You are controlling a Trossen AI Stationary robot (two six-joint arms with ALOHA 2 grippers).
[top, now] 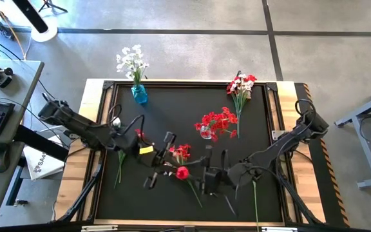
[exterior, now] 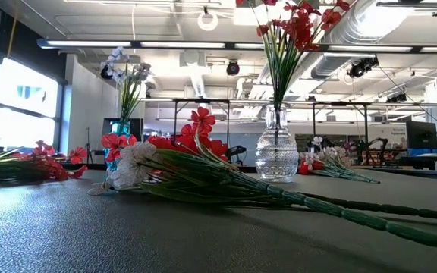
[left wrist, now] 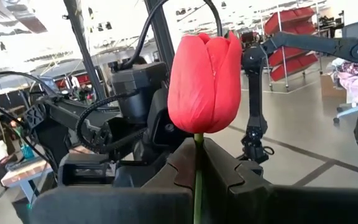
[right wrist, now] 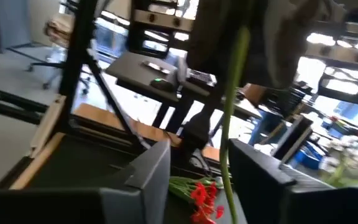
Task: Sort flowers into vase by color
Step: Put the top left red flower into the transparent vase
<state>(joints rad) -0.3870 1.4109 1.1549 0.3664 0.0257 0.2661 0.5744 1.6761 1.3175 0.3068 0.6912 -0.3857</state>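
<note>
Two dark grippers meet above the black table mat. The left gripper is clamped on the green stem just under a red tulip-shaped bloom. The right gripper stands partly open, a thin green stem passing between its fingers, touching neither. Red flowers fill the clear glass vase; white ones the blue vase.

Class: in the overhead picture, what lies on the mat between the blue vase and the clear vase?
Nothing: in the high view the black mat is bare between the blue vase, holding white flowers, and the clear vase, holding red flowers.
</note>
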